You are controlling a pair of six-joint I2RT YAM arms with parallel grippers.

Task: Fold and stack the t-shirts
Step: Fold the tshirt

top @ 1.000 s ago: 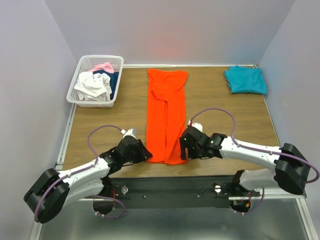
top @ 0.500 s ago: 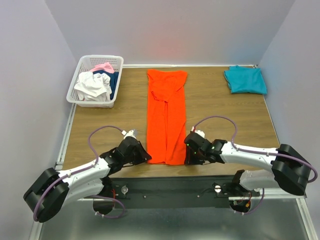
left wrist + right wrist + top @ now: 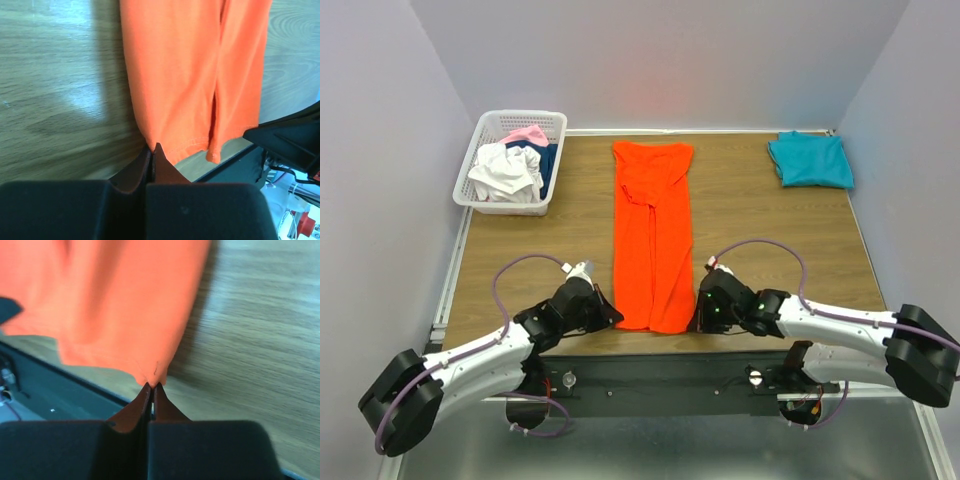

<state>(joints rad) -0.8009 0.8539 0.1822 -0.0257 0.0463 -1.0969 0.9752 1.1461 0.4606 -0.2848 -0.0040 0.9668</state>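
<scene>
Right, both of my arms reach low across the near edge of the table (image 3: 540, 255) in the overhead view. The orange shirt (image 3: 652, 235) lies flat as a long folded strip down the middle of the frame. My left gripper (image 3: 613, 317) sits at the strip's lower left corner. In its wrist view the jaws are pressed together with the hem corner nipped between the tips. My right gripper (image 3: 699, 318) is at the lower right corner, its jaws likewise closed on a small pucker of orange cloth. The teal shirt (image 3: 810, 160) rests folded in the upper right. A white basket (image 3: 505, 206) in the upper left holds white, pink and navy clothes (image 3: 505, 170).
</scene>
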